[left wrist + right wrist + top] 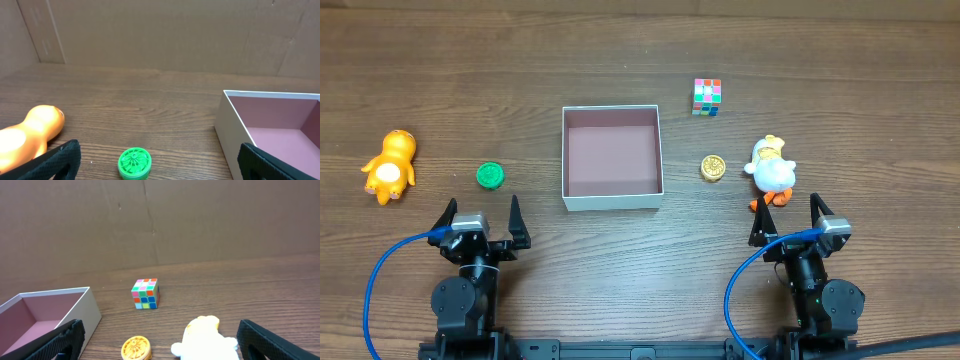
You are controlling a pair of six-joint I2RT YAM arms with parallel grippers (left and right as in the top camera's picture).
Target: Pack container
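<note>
Overhead, an orange toy and a green disc lie at nine o'clock from the box, which sits mid-table. A cube lies at one o'clock, a gold disc and a duck at three. Only the wrist views show the cardboard wall behind. The left gripper and right gripper stand with fingers spread apart, toward six. Bare wood rings the box's edges.

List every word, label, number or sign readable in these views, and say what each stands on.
No text can be read.
The container: plain white walls, bare pinkish floor.
The puzzle cube: coloured squares only.
The green disc and the yellow disc: raised patterns, too small to tell if any are letters.
The orange toy and the duck toy: no lettering shows.
</note>
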